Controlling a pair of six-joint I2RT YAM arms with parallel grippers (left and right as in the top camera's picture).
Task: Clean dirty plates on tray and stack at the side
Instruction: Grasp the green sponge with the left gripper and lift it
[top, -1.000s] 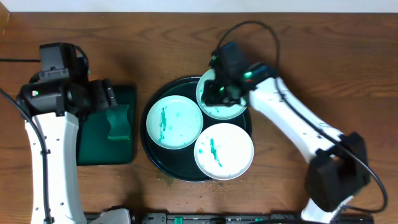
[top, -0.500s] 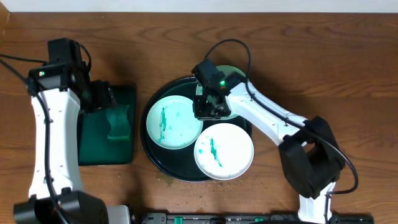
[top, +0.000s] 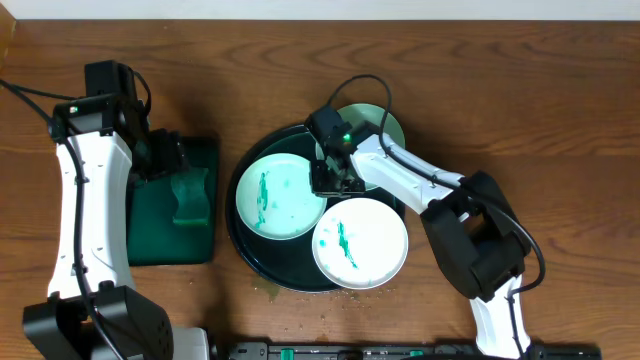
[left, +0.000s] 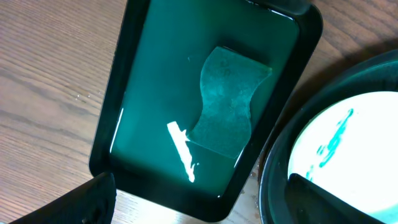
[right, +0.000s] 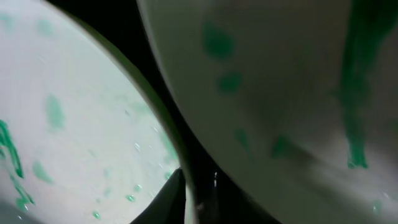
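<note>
even light, blurred wrist close-up

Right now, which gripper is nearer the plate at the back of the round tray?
Right. The right gripper sits at the edge of that plate; the left gripper hovers over the green tray.

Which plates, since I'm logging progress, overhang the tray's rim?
The rear plate and front plate: they poke out past the rim of the tray, while the left plate lies wholly inside it.

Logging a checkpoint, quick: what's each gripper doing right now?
Left gripper: open, empty, over the green tray with the sponge.
Right gripper: at the far plate; the jaws are nearly shut; whether they are moving cannot be told.
</note>
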